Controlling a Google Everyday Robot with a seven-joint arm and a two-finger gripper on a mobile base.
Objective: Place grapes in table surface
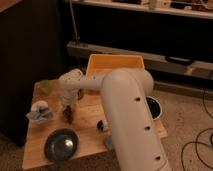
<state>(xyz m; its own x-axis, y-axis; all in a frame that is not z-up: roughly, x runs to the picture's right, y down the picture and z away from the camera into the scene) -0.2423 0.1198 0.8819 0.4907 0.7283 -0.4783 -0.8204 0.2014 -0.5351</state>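
Gripper point(67, 107), low over table surface point(87, 120) toward its left edge, grapes point(69, 117) at its tip, hold on them impossible to tell; best checked before the next move

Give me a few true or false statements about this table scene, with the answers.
1. The tool hangs over the table. True.
2. The grapes lie in the dark bowl. False: they are just under the tool, behind the bowl.
3. The orange tray sits at the table's far side. True.
4. The bowl is inside the tray. False: it stands on the table near the front edge.
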